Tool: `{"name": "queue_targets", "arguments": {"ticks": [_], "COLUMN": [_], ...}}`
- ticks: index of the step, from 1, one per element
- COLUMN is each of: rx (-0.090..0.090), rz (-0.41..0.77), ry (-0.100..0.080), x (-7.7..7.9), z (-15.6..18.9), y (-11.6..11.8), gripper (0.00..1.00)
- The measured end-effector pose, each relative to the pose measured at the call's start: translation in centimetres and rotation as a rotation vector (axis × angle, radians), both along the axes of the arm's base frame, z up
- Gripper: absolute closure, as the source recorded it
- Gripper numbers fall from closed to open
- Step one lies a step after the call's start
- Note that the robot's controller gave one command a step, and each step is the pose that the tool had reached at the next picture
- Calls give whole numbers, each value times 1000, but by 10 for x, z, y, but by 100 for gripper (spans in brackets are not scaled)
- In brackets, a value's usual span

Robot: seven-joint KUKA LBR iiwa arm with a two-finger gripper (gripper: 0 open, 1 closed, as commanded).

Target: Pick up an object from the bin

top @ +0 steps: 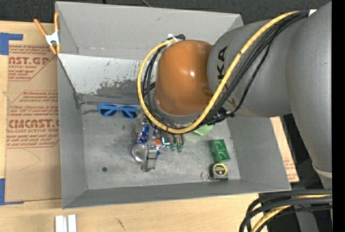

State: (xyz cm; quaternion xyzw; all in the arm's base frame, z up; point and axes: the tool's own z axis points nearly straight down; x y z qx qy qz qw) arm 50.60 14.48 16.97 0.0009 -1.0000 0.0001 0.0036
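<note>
In the grey bin [73,145], blue glasses [118,111], green block [219,150], pincer [147,151] grip unclear

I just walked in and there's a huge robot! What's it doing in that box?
A robot arm reaches from the right down into a grey bin. Its end sits low at the middle of the floor, by some small blue and silver bits. I can't tell if it has grabbed anything. Blue glasses, a green block and a round black thing lie nearby.
</note>
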Motion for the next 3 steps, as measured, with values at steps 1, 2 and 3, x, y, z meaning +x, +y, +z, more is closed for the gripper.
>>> {"name": "queue_targets", "arguments": {"ticks": [1,2,3], "rx": [1,3,2], "rz": [473,475,476], "ry": [-6,-12,-17], "x": [24,25,24], "z": [-79,-75,48], "y": [-68,-65,-66], "gripper": [0,100,100]}}
